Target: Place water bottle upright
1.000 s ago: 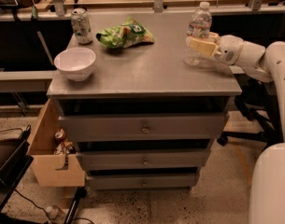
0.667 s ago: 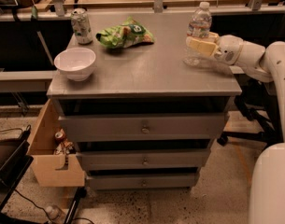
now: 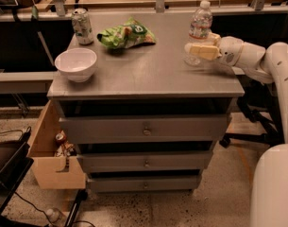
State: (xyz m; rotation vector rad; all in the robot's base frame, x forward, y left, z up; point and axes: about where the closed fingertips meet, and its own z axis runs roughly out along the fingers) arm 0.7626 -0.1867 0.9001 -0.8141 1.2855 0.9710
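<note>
The water bottle [image 3: 200, 21] is clear crinkled plastic with a white cap and a label band. It stands upright near the right rear of the grey cabinet top [image 3: 148, 67]. My gripper [image 3: 199, 43] reaches in from the right at the bottle's lower half. One cream finger [image 3: 203, 51] crosses in front of the bottle and the other shows behind it. The gripper is open around the bottle, whose base rests on the top.
A green-white soda can [image 3: 81, 26] stands at the rear left. A green chip bag [image 3: 126, 33] lies at the rear middle and a white bowl [image 3: 76, 64] sits at the front left. A wooden drawer box [image 3: 51, 152] sticks out at the lower left. My white arm [image 3: 275, 65] runs along the right side.
</note>
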